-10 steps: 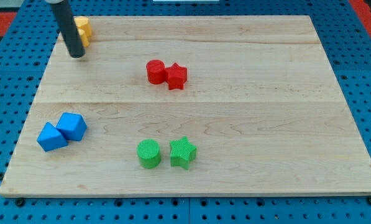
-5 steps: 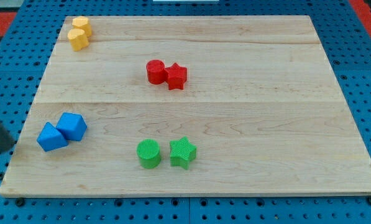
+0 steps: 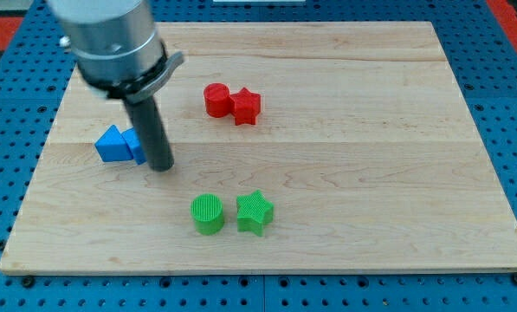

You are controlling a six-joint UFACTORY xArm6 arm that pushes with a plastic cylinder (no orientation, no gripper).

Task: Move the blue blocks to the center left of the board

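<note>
Wooden board [image 3: 327,173] sits on blue pegboard. Two blue blocks [image 3: 115,145] lie at its middle left — touching each other. My tip [image 3: 162,166] stands just beside them on the view's right; it holds nothing, only pushes — they have moved up from the lower left.

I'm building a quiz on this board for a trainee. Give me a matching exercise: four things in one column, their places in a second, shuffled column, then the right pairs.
Things:
1. blue blocks
2. red blocks
3. green blocks
4. my tip

Places:
A. lower middle of the board
B. centre left of the board
C. just at the view's right of the blue pair
D. upper middle of the board

Pairs: 1-B, 2-D, 3-A, 4-C
</note>
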